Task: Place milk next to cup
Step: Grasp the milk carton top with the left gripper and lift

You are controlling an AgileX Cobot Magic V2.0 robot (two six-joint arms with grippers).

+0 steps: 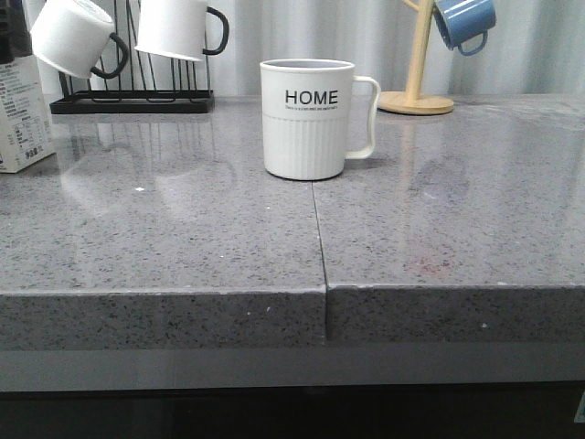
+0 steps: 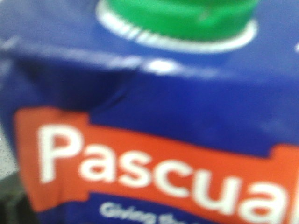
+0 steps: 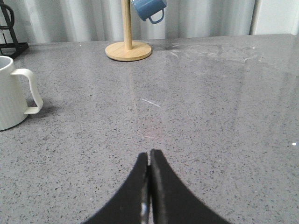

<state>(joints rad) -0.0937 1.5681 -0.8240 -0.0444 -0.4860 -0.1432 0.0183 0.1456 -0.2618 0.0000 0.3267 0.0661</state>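
Note:
The cup (image 1: 306, 119), a white ribbed mug lettered "HOME" with its handle to the right, stands on the grey counter at mid-back. It also shows in the right wrist view (image 3: 9, 93). The milk (image 1: 20, 110) stands at the far left edge of the front view, cut off by the frame. It fills the left wrist view (image 2: 149, 140) very close and blurred: dark blue top, green cap, orange "Pascual" band. A dark finger of my left gripper shows at the lower left edge of the left wrist view. My right gripper (image 3: 149, 154) is shut and empty, well above bare counter to the right of the cup.
A black rack (image 1: 132, 101) with two white black-handled mugs stands at the back left. A wooden mug tree (image 1: 416, 91) with a blue mug (image 1: 464, 23) stands at the back right. A seam (image 1: 320, 238) runs from the cup to the counter's front edge.

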